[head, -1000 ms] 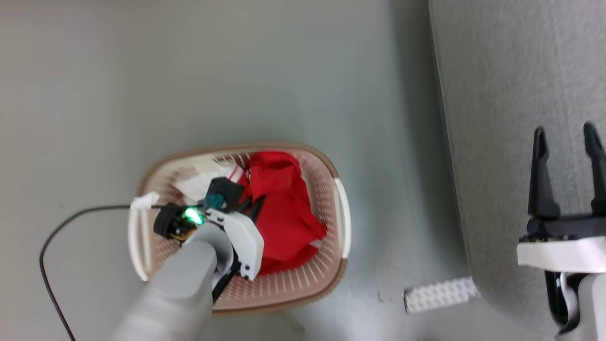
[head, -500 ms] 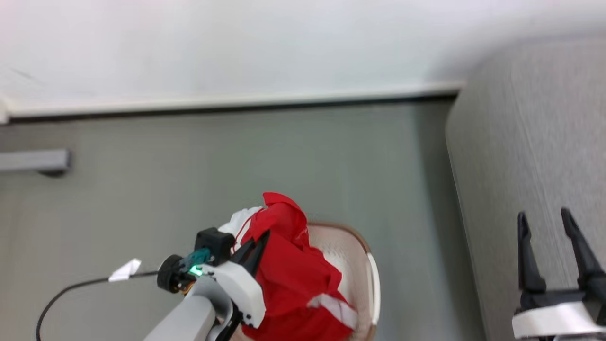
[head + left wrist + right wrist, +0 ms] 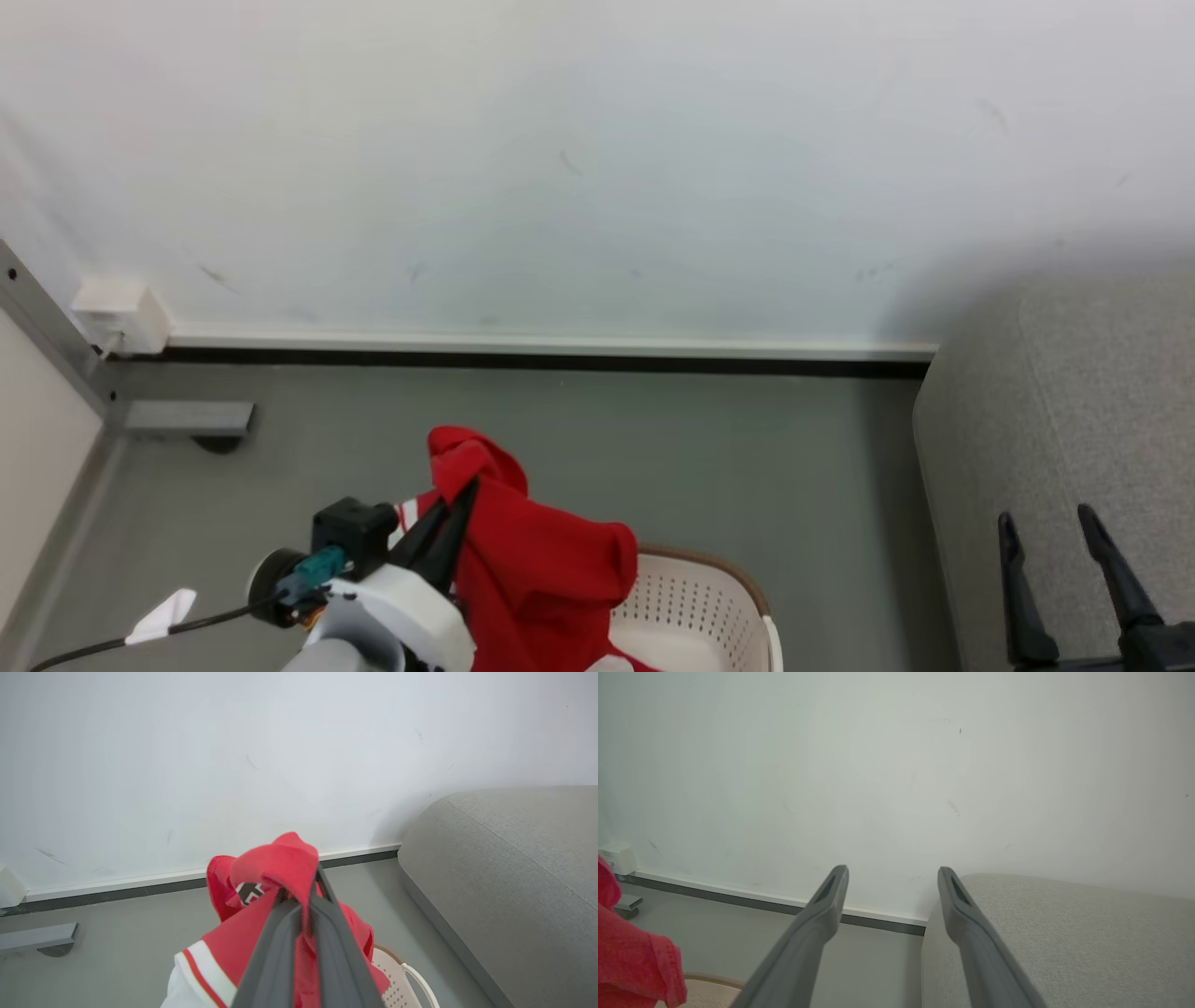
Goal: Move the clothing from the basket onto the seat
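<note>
My left gripper (image 3: 457, 499) is shut on the clothing (image 3: 537, 569), a bright red garment with white striped trim, and holds it hanging above the basket (image 3: 695, 597). In the left wrist view the closed left gripper (image 3: 317, 877) pinches a fold of the clothing (image 3: 280, 865), with the basket (image 3: 402, 984) below at the lower right. The grey seat (image 3: 1064, 439) fills the right side. My right gripper (image 3: 1044, 527) stands open and empty in front of the seat. The right wrist view shows the right gripper (image 3: 892, 875) with jaws wide apart, the seat (image 3: 1064, 933) and an edge of the clothing (image 3: 630, 961).
A white wall with a baseboard (image 3: 560, 347) runs behind. A grey metal foot (image 3: 187, 420) and a white box (image 3: 121, 313) sit at the left. A black cable with a white tag (image 3: 163, 616) trails from the left wrist. Grey floor (image 3: 747, 448) lies between basket and seat.
The head camera has tilted up, so the wall now shows and the basket sits low. My left gripper has lifted the red clothing up out of the basket. The right gripper stays open.
</note>
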You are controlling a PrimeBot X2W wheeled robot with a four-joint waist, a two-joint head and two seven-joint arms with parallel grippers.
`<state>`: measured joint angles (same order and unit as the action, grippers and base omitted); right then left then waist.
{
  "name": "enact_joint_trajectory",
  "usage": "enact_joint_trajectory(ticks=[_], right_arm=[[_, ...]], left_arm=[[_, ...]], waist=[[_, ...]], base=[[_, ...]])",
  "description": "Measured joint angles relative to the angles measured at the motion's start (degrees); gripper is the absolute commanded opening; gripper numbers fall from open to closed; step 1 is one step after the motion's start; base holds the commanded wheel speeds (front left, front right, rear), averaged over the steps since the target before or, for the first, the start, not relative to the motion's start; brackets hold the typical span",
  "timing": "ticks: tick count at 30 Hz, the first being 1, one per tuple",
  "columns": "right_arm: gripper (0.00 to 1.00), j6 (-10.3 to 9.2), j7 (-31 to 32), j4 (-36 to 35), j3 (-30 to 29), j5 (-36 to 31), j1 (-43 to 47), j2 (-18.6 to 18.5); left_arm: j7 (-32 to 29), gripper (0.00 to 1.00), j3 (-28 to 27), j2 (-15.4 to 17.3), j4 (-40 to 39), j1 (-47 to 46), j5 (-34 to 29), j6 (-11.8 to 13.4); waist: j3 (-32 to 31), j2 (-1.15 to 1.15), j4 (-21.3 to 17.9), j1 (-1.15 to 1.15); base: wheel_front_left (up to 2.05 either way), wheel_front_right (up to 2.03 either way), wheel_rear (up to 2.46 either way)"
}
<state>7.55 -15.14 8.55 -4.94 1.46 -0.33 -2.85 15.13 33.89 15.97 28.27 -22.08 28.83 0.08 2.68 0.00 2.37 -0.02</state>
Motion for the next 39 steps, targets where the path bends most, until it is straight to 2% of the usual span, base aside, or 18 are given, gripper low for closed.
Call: enact_joint_trajectory(ticks=[13,33,39], right_arm=[[1.00,0.00,0.00,1.58,3.12,0.65,3.08,0.00],[1.00,0.00,0.00,1.77,3.39,1.09,3.32,-0.01],[1.00,0.00,0.00,0.86,6.35,0.59,2.69,-0.03]], left_arm=[[-0.47,0.00,-2.31,4.17,-5.93,4.29,1.18,3.30],[-2.01,0.00,-1.62,5.88,-10.90,4.66,1.30,4.27],[-2.60,0.00,-0.88,6.15,-14.55,3.32,0.79,4.26]], waist=[[-5.65,0.00,-0.16,0.02],[-5.63,0.00,0.42,0.02],[-5.50,0.00,0.66,0.03]], base=[[0.00,0.00,0.00],[0.00,0.00,0.00],[0.00,0.00,0.00]])
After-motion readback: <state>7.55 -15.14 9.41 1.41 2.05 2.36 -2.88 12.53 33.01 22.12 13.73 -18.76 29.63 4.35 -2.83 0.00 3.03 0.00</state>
